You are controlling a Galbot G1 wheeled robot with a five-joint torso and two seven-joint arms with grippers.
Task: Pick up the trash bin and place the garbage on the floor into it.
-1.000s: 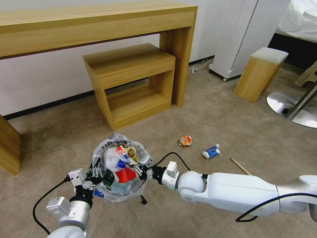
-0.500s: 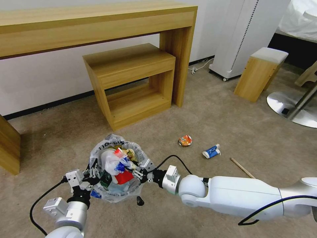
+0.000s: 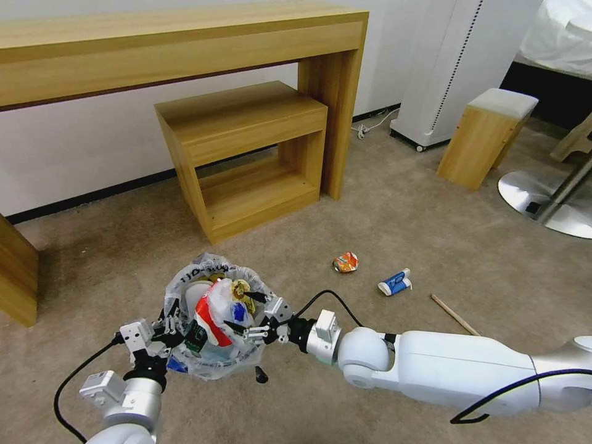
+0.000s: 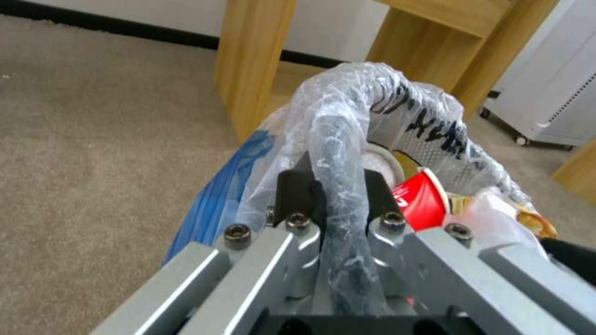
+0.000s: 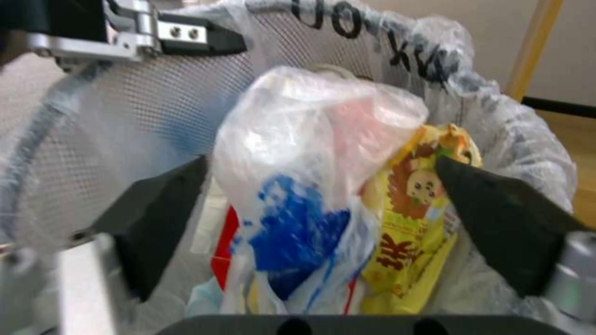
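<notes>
1. Beige carpet, the floor [image 3: 431, 203], spreads under a wooden desk [image 3: 185, 43] with a low shelf unit [image 3: 246, 148] beneath it; three bits of garbage lie well apart from the robot – a crumpled orange wrapper [image 3: 345, 262], a blue-white carton [image 3: 394, 282] and a wooden stick [image 3: 453, 313]

2. Held off the carpet at the robot's front, the trash bin [image 3: 213, 314] – light-grey mesh lined with a clear printed bag [image 4: 397, 102] – is pinched at its rim by the left gripper [image 4: 338, 204], jaws clamped over rim and liner

3. Inside the bin the load is heaped near the brim: a red paper cup [image 4: 422, 200], a yellow snack wrapper [image 5: 416, 209] and a white-and-blue plastic bag [image 5: 304, 186]

4. Above that heap the right gripper [image 5: 323, 195] hangs with its black fingers [image 5: 497, 214] spread wide on either side of the plastic bag, gripping nothing – by the look of it, the drop-off step of one more piece

5. Judged from the three pieces remaining, the next move calls for lifting the right arm clear and reaching toward the orange wrapper, nearest the bin
</notes>
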